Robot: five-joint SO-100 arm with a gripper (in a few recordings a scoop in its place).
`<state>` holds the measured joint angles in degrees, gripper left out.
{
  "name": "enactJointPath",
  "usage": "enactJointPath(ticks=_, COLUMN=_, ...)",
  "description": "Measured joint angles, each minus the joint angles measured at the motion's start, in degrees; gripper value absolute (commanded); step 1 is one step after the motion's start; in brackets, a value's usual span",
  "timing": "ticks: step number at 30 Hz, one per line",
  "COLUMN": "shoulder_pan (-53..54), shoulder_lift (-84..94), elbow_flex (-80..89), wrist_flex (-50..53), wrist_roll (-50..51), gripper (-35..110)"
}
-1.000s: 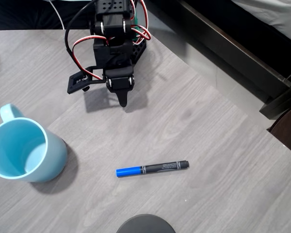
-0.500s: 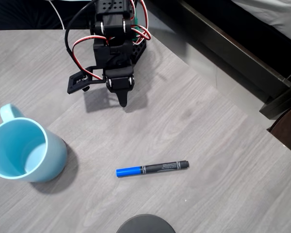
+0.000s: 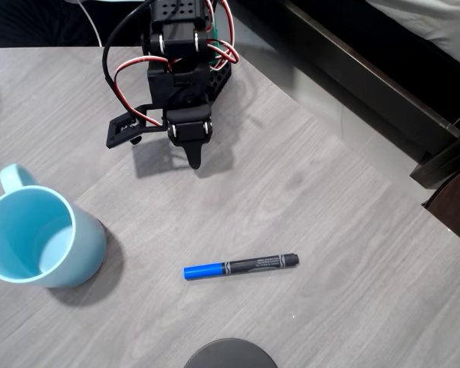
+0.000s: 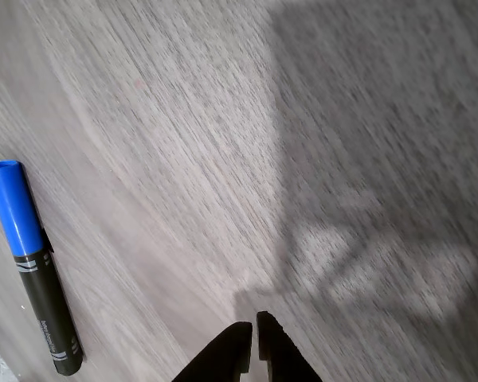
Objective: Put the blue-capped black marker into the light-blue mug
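In the overhead view the black arm sits at the far side of the grey wood-grain table, red and white wires looping over its joints. Its gripper points down toward the near side, the jaws clenched together with nothing between them — in the wrist view the two dark tips meet with only a hairline gap, over bare table.

The marker lies flat on the table, well apart from the gripper and nearer the near edge, its blue cap to the left and its black barrel to the right. In the wrist view it lies at the left edge, cap uppermost.

The mug stands upright at the left, well apart from the marker — handle toward the far side, opening up.

A dark round object shows at the near edge.
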<state>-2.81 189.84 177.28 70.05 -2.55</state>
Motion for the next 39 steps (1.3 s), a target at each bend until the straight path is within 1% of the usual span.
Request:
enactJointPath(ticks=20, shoulder_pan=-0.18, shoulder_lift=0.00, elbow_flex=0.00, wrist_flex=0.00, wrist_roll=0.35, gripper=0)
enactJointPath(ticks=25, shoulder_pan=-4.22, shoulder_lift=0.00, elbow_flex=0.00, wrist_flex=-5.45, wrist_roll=4.22, gripper=0)
enactJointPath(ticks=27, shoulder_pan=-4.13, shoulder_lift=0.00, elbow_flex=0.00, wrist_flex=-8.53, wrist_roll=5.10, gripper=0)
enactJointPath(ticks=31, shoulder_pan=-6.15, shoulder_lift=0.00, elbow_flex=-0.88, wrist_flex=-10.81, wrist_roll=1.67, gripper=0)
enactJointPath(ticks=35, shoulder_pan=-6.86, shoulder_lift=-2.81, elbow_flex=-8.88, wrist_flex=-12.30, wrist_roll=-1.14, gripper=0)
enactJointPath(ticks=37, shoulder_pan=-6.68, shoulder_lift=-10.90, elbow_flex=-16.79, wrist_flex=-12.04, wrist_roll=-1.32, gripper=0)
enactJointPath(ticks=39, shoulder_pan=-6.94, shoulder_lift=-22.94, elbow_flex=-27.86, wrist_flex=-8.96, wrist_roll=-1.05, gripper=0)
